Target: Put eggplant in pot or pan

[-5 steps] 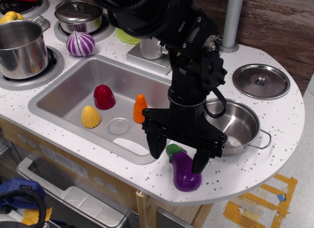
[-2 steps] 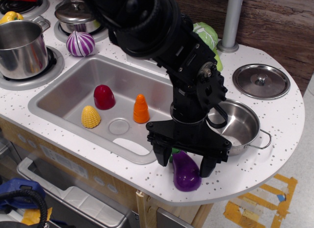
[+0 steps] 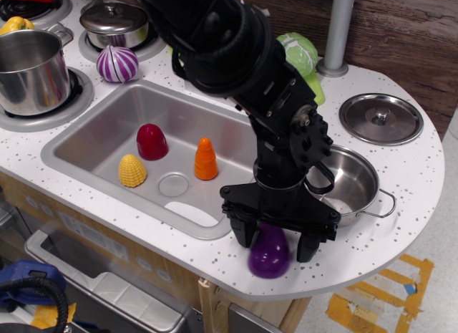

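The glossy purple eggplant [image 3: 270,253] lies on the white counter near its front edge, its stem end hidden under the arm. My black gripper [image 3: 276,245] is lowered over it, open, with one finger [image 3: 244,231] on its left and the other [image 3: 309,244] on its right. I cannot tell whether the fingers touch it. The shallow steel pan [image 3: 352,184] with wire loop handles sits on the counter just behind and to the right, partly hidden by the arm.
The sink [image 3: 107,132] to the left holds a dark red dome [image 3: 152,142], a yellow corn [image 3: 132,170] and an orange carrot [image 3: 205,160]. A steel lid [image 3: 381,118] lies at back right. A tall pot [image 3: 30,69], lidded pot [image 3: 114,23] and striped onion [image 3: 117,64] stand at back left.
The gripper has moved down and slightly right, so its open fingers now straddle the eggplant near the counter. The eggplant's green stem has gone out of sight under the arm.
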